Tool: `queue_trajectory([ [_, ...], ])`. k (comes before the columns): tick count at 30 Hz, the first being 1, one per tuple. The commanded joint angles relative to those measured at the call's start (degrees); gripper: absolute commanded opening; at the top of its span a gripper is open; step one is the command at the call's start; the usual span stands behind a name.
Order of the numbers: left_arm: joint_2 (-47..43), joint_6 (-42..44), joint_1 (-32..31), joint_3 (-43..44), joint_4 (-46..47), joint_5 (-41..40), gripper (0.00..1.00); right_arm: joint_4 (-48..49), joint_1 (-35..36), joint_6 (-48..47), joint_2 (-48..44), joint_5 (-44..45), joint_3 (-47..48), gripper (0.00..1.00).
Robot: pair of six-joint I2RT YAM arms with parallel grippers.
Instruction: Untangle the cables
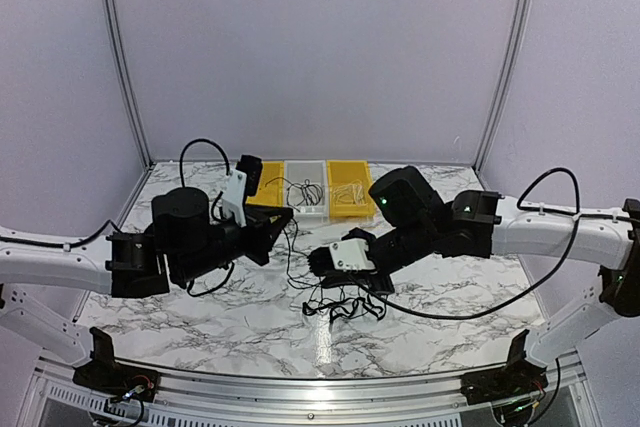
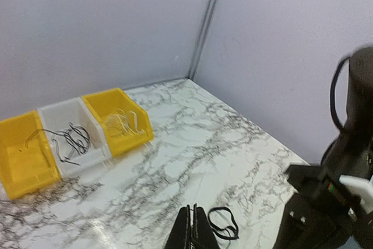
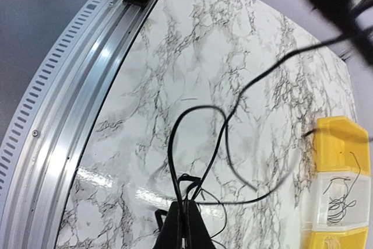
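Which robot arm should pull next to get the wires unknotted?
Probably left: the right gripper is shut on loops of the cables right at the tangle, while the left gripper seems to hold one strand up.

Your counter [image 1: 200,297]: white marble pattern with grey-black veining. Your cables [image 1: 345,307]: plain black. Left bin [image 1: 266,185]: yellow. Middle bin [image 1: 305,197]: pale grey-white. Right bin [image 1: 350,192]: yellow. Your left arm [image 1: 50,262] and right arm [image 1: 560,227]: white shells with black joints. Left claw [image 1: 288,215] and right claw [image 3: 183,214]: black. Walls [image 1: 320,47]: pale lilac-grey.
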Motion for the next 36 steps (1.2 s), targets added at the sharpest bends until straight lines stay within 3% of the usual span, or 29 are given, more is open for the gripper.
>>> queue_trajectory([
  [1, -6.3, 6.1, 2.8, 4.6, -5.4, -8.8, 0.00, -0.6, 0.4, -0.5, -4.0, -0.7, -4.8, 0.00],
  [9, -7.0, 7.9, 8.7, 8.4, -8.3, -8.5, 0.00, 1.5, -1.0, 2.2, -5.5, -1.7, -9.1, 0.02],
  [11, -5.7, 8.0, 10.4, 9.9, -9.5, -8.1, 0.00, 2.0, -2.9, 2.7, -5.4, -2.1, -9.2, 0.09],
  [15, -1.0, 8.6, 14.7, 15.0, -13.9, -6.7, 0.00, 2.8, -8.9, 3.4, -5.7, -3.8, -11.2, 0.34],
  [19, 4.2, 11.1, 17.9, 19.1, -15.6, -6.4, 0.00, 5.8, -12.0, 5.2, -7.7, -4.2, -14.9, 0.43],
  [33, 22.6, 12.3, 30.7, 35.5, -19.3, -2.1, 0.00, 9.7, -15.6, 4.6, -8.4, 3.5, -19.5, 0.46],
  [36, 23.7, 11.8, 32.6, 37.5, -19.1, -3.0, 0.00, 9.4, -15.7, 4.4, -8.1, 3.9, -19.6, 0.53],
])
